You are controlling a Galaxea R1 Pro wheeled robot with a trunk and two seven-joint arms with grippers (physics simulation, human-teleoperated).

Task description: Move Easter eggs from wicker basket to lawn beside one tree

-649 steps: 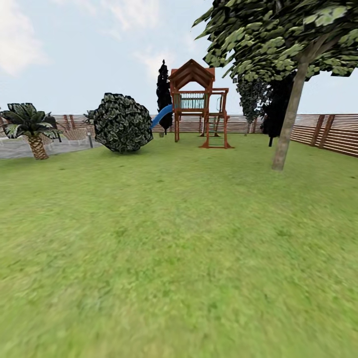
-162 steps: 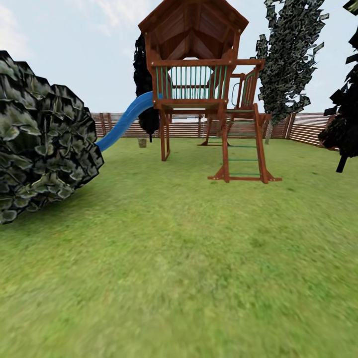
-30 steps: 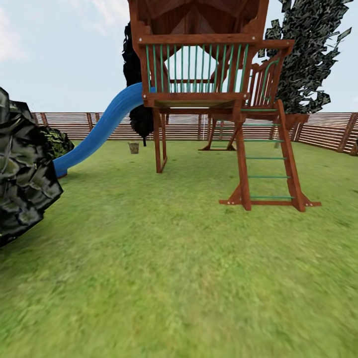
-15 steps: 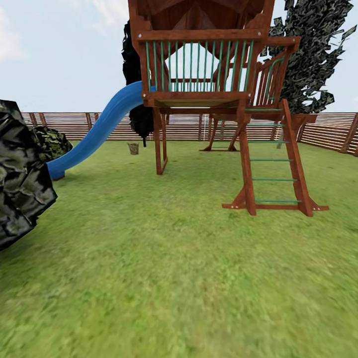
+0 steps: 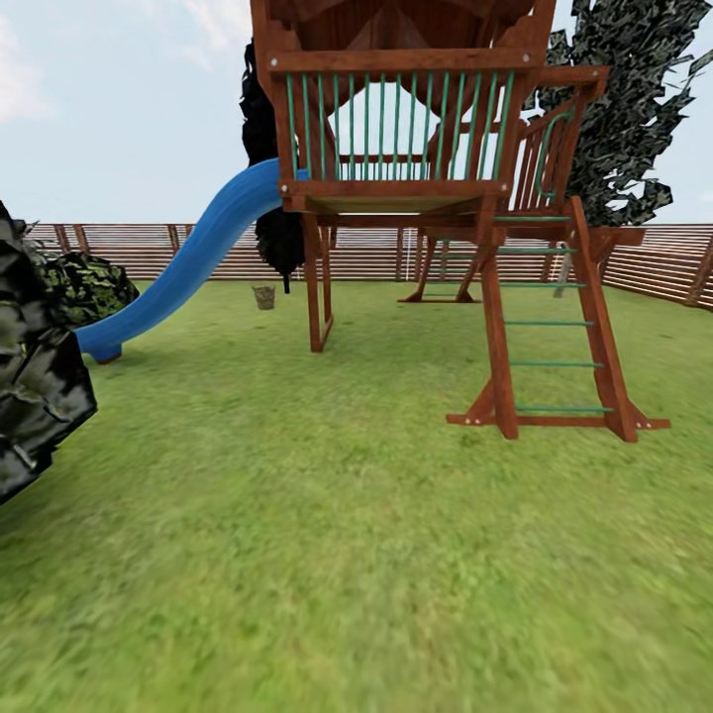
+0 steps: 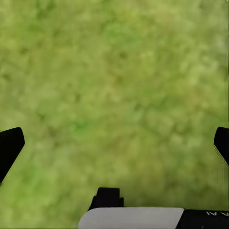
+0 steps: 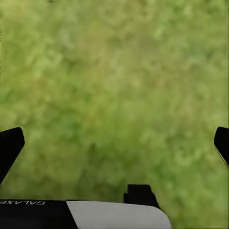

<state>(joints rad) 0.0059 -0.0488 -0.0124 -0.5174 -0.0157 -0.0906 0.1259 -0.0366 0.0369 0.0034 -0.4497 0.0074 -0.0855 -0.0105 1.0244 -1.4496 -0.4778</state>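
Green lawn [image 5: 356, 555] is being looked down on by the left gripper [image 6: 114, 143] and right gripper [image 7: 114, 143], each spread wide and empty. Farther off, past the slide [image 5: 188, 267], the wicker basket [image 5: 263, 297] is being seen standing near the fence [image 5: 366, 253]. It is judged light and stiff, best taken at the rim.

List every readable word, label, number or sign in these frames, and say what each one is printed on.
"GALAXEA", seen upside down, on the black casing of the right arm in the right wrist view.
White marks on the black casing of the left arm in the left wrist view: cut off at the edge, unreadable.
Head view: no text on the playset, slide or fence.
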